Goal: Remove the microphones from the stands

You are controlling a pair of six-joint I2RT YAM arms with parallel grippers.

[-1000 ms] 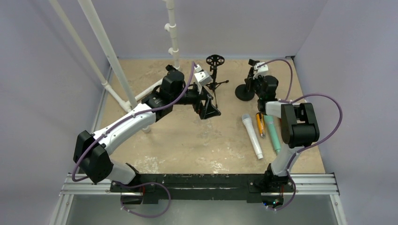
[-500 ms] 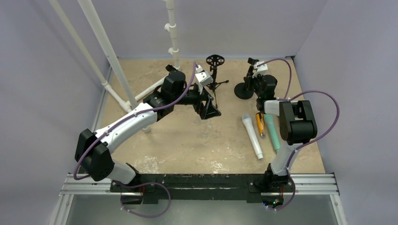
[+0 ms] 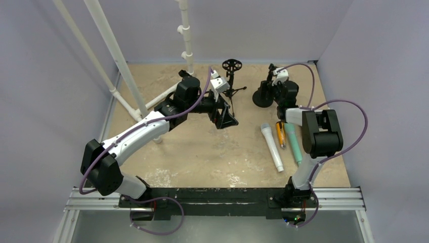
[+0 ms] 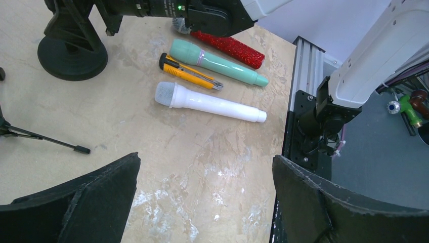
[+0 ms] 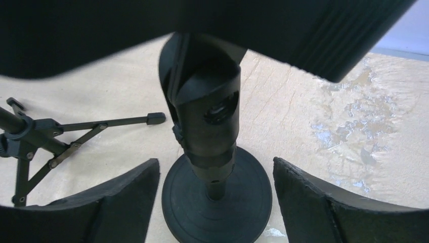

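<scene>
The black round-based stand (image 3: 262,97) rises at the back right; its column and joint (image 5: 207,111) fill the right wrist view. My right gripper (image 5: 215,162) is open, one finger on each side of the column, touching nothing. A dark ribbed part (image 5: 303,30) close to the lens hides the stand's top, so I cannot tell whether it holds a microphone. Three microphones lie on the table: white (image 4: 210,104), teal (image 4: 217,63) and red glitter (image 4: 227,44). My left gripper (image 4: 206,157) hovers open and empty over mid-table.
A black tripod stand (image 3: 231,66) with a round mount is at the back centre, its legs (image 5: 50,136) left of the round base. An orange box cutter (image 4: 189,71) lies between the white and teal microphones. White pipes (image 3: 116,55) stand at the back left.
My right gripper has gone from shut to open around the stand's column. The round base has shifted slightly towards the back left. The left arm has not moved.
</scene>
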